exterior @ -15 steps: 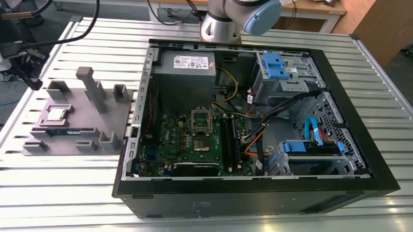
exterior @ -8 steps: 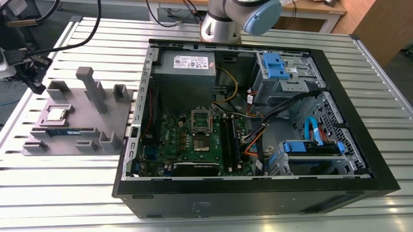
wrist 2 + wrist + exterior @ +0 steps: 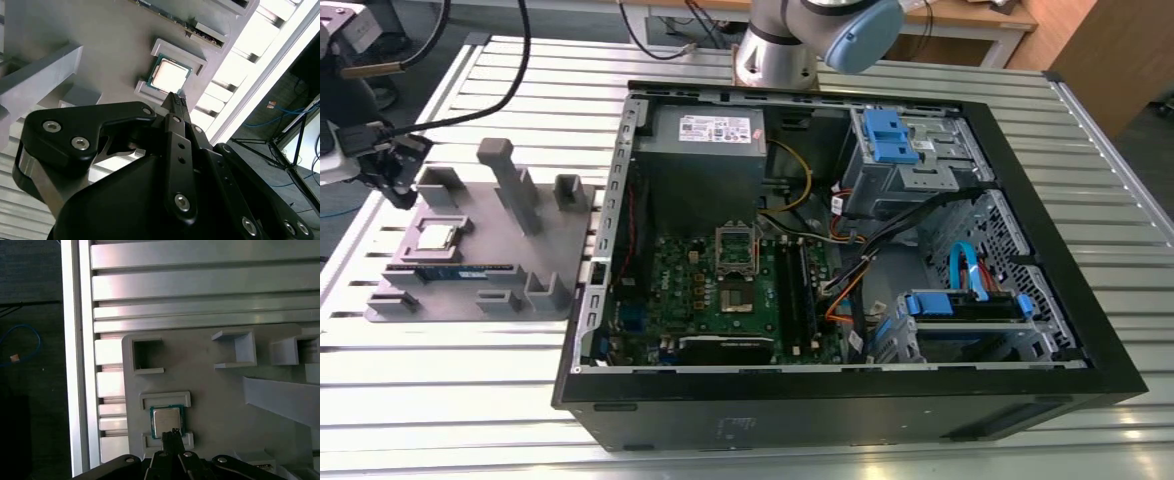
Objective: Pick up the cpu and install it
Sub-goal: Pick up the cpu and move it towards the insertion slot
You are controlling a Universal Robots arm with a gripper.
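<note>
Black linkage of the gripper (image 3: 176, 96) looms closest to us, its fingers drawn to a narrow point with nothing between them, over one edge of the cpu (image 3: 170, 76); we cannot tell if they touch. We see the silvery square chip lying flat in a shallow framed seat near the edge of the matte grey holder plate (image 3: 220, 390), among blocky brackets (image 3: 235, 347). The plate rests at the edge of the ribbed aluminium table (image 3: 200, 285), beside the open computer case (image 3: 854, 415).
</note>
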